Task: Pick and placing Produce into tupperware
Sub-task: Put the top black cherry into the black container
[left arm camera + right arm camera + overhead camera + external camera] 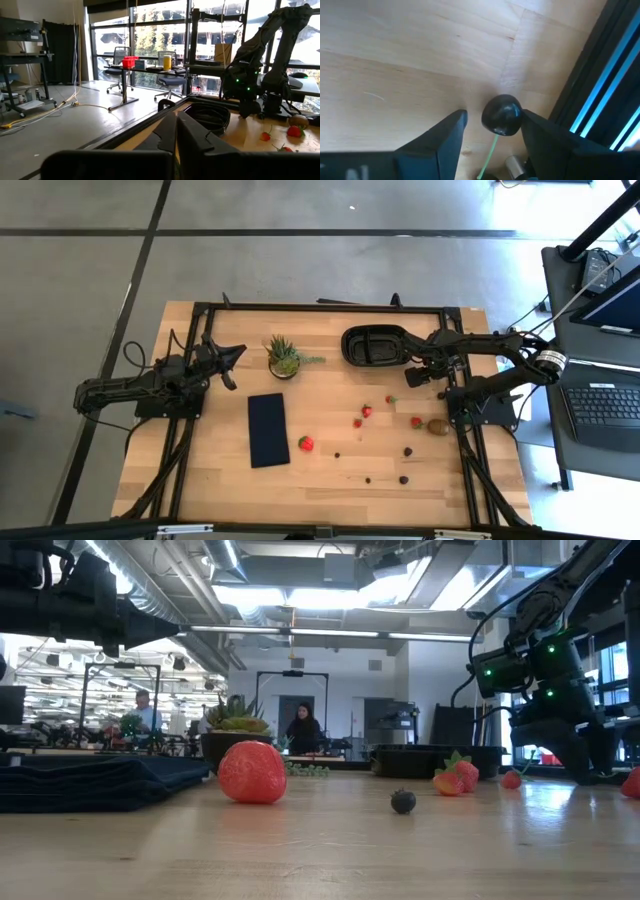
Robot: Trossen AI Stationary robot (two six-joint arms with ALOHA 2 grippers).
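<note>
The right tool (492,131) hung low over the light wooden surface (330,460) near its far right edge, just beside the black oval plastic tupperware (372,346). Its two dark fingers (442,137) stood partly open on either side of a small, dark, round berry with a thin green stem (502,115); whether they touched it could not be told. The tupperware lay at the far side of the surface, to the right of a spiky green potted plant (284,357).

The left tool (228,361) waited at the far left of the surface with its fingers closed together, holding nothing.

The rest of the produce lay scattered on the open surface: a large red strawberry (306,443) just beside a flat dark rectangular pad (268,429), smaller red strawberries (367,411) toward the middle, a brownish oval kiwi (438,426) near the right arm's base, and tiny dark berries (404,479) nearer the front.
</note>
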